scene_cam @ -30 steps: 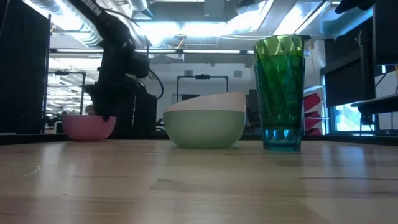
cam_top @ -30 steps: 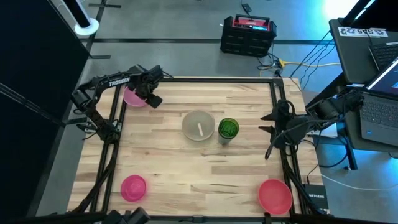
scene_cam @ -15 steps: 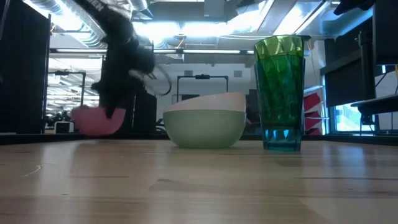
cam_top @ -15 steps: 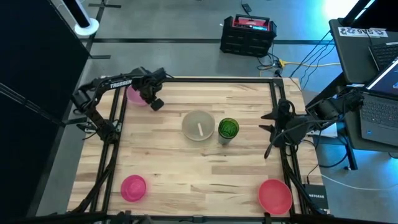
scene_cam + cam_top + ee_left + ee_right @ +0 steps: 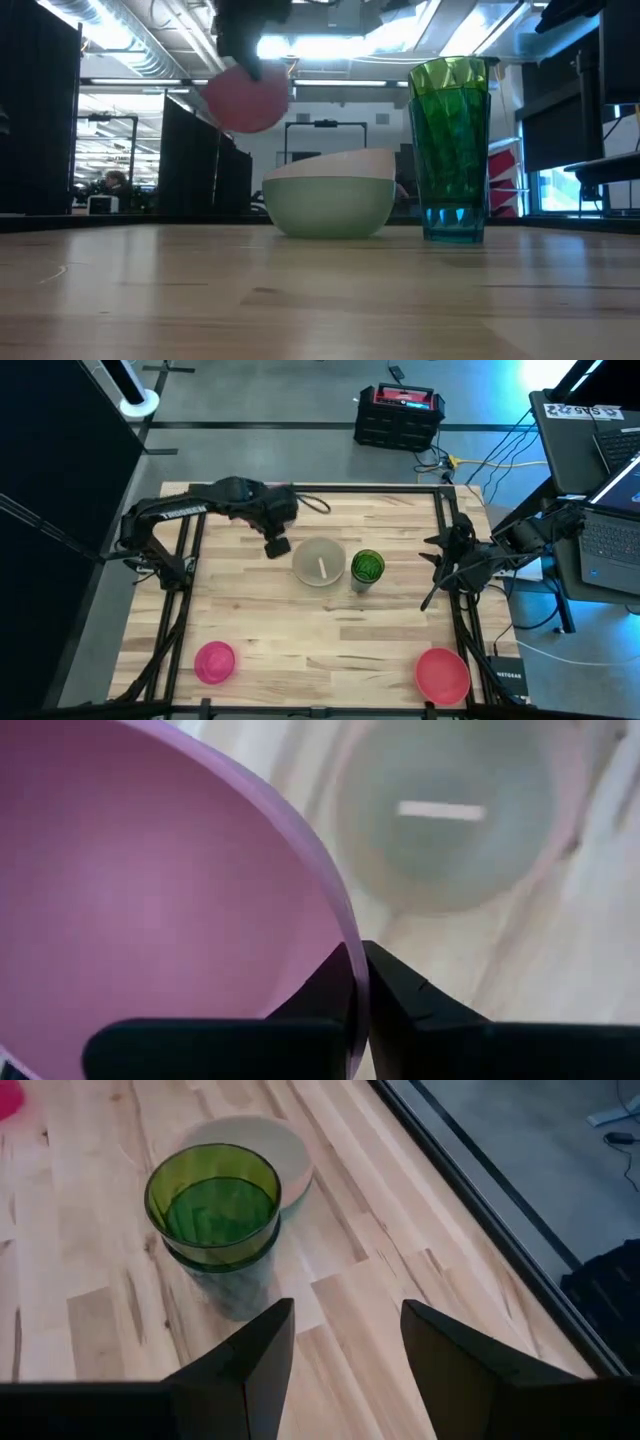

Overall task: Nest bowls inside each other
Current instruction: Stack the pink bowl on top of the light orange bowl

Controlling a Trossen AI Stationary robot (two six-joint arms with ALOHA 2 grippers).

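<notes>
My left gripper (image 5: pixel 358 988) is shut on a pink bowl (image 5: pixel 245 98), held high over the table's far middle, just left of the mint-green bowl (image 5: pixel 318 561). The mint-green bowl stands on its base, and a paler rim (image 5: pixel 330 160) shows above its wall. Right of it, a tall olive-green cup (image 5: pixel 213 1202) sits stacked in a teal one (image 5: pixel 452 215). A pink bowl (image 5: pixel 214 662) rests near left and a red bowl (image 5: pixel 442 673) near right. My right gripper (image 5: pixel 340 1342) hovers open at the right edge, fingers toward the stacked pair. My left gripper pinches the pink bowl's rim (image 5: pixel 340 925), with one finger (image 5: pixel 320 990) inside the bowl and one (image 5: pixel 400 995) outside. The fingers come steeply from above. The bowl is clear of the table, below the gripper and tilted.
Black frame rails run along the table's left and right edges (image 5: pixel 186 610). Bare wood lies across the table's near middle (image 5: pixel 320 650).
My left gripper has taken hold of the pink bowl at the far left corner. It has lifted the bowl clear of the table and swung it up and rightward toward the mint-green bowl. The bowl has tipped on the way.
</notes>
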